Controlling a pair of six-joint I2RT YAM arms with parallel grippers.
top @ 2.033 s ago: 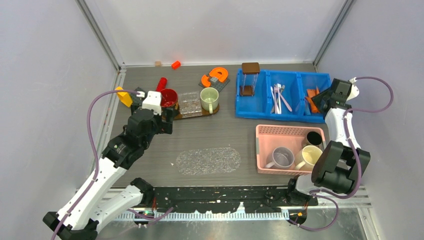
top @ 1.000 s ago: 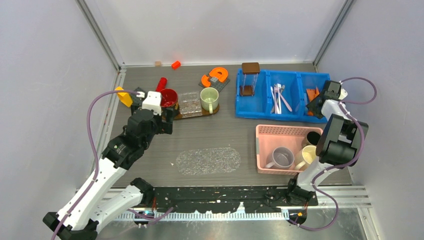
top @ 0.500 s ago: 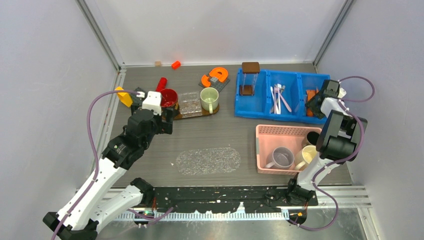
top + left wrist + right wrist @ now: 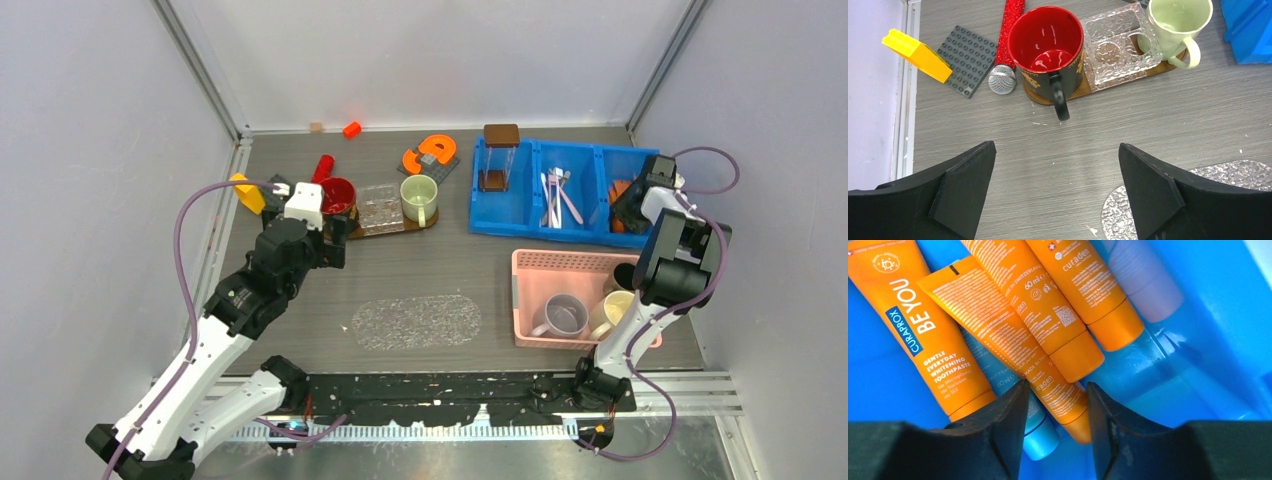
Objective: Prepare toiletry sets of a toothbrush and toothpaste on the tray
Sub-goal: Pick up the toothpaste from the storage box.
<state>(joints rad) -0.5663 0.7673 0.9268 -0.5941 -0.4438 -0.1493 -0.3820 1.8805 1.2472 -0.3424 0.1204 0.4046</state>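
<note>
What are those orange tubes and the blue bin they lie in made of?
Orange printed toothpaste tubes: probably flexible plastic, smooth satin skin with faint sheen. Blue compartment bin: likely rigid moulded plastic, glossy, showing reflections.

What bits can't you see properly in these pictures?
- Top view: the right arm covers most of the toothpaste and the right tool.
- Top view: the toothbrushes are too small to count.
- Right wrist view: whether the right tool is squeezing the toothpaste is unclear.
- Left wrist view: the tray is cut off by the edge and the left tool.
</note>
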